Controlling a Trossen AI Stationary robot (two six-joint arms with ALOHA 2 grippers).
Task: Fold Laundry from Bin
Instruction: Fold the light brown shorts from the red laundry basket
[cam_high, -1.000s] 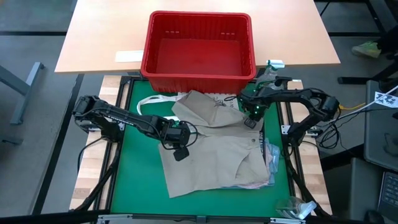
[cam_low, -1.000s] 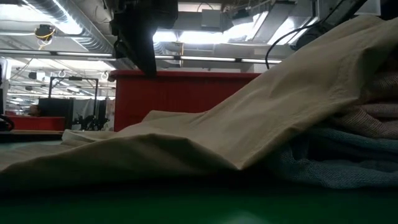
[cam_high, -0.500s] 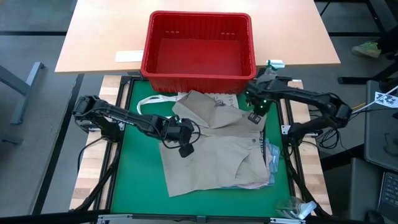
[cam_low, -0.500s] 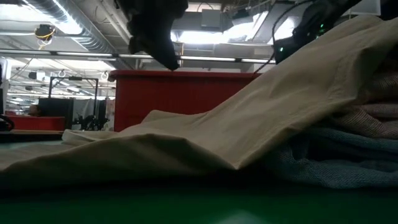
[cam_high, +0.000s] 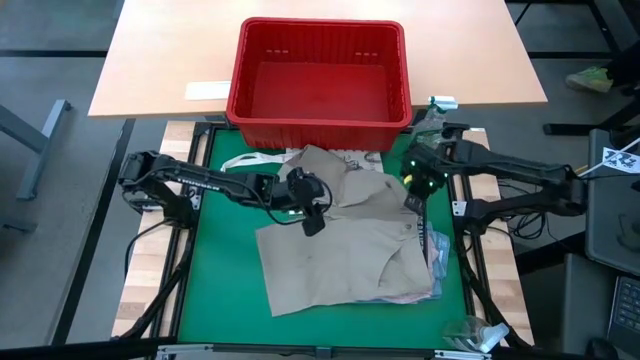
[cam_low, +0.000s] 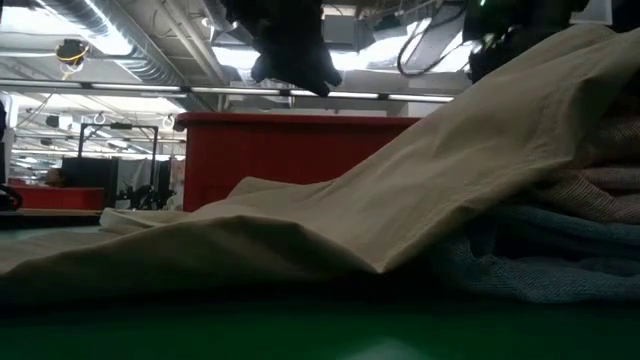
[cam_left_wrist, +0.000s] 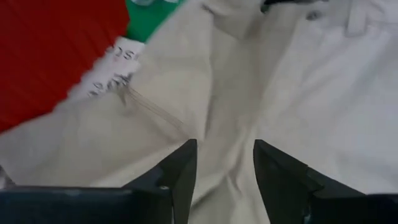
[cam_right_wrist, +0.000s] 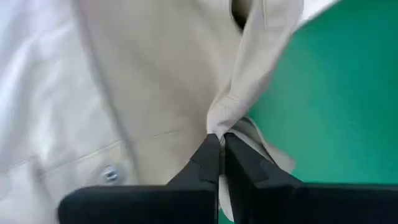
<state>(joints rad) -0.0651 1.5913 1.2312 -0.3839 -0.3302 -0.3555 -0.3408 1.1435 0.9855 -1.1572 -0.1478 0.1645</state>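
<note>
At the bottom of the high view, the green mat (cam_high: 225, 290) is lying bare along its lower left part, and a khaki-grey garment (cam_high: 340, 260) is spreading across the lower middle of the frame, draped over a stack of other laundry (cam_high: 438, 262) whose light blue and pale pink edges are peeking out at its lower right border. In the low view that stack (cam_low: 560, 240) is showing at the right as knitted layers under the sloping khaki cloth. Higher up, in the centre of the high view, the left pincer (cam_high: 312, 212) is hanging over the garment's upper half, and in its wrist view its fingers (cam_left_wrist: 177, 171) are standing apart with nothing between them, the cloth lying beneath. To the right of centre, the right pincer (cam_high: 410, 196) is sitting at the garment's right edge; its wrist view shows the fingertips (cam_right_wrist: 210, 149) pressed together on a pinched fold of the khaki cloth. Just above the garment, a white tote bag (cam_high: 245, 160) with printed letters is poking out, seemingly tucked partly beneath it. At the top of the frame, the red bin (cam_high: 318, 72) is standing on the wooden bench (cam_high: 160, 60), its inside showing no cloth.
</note>
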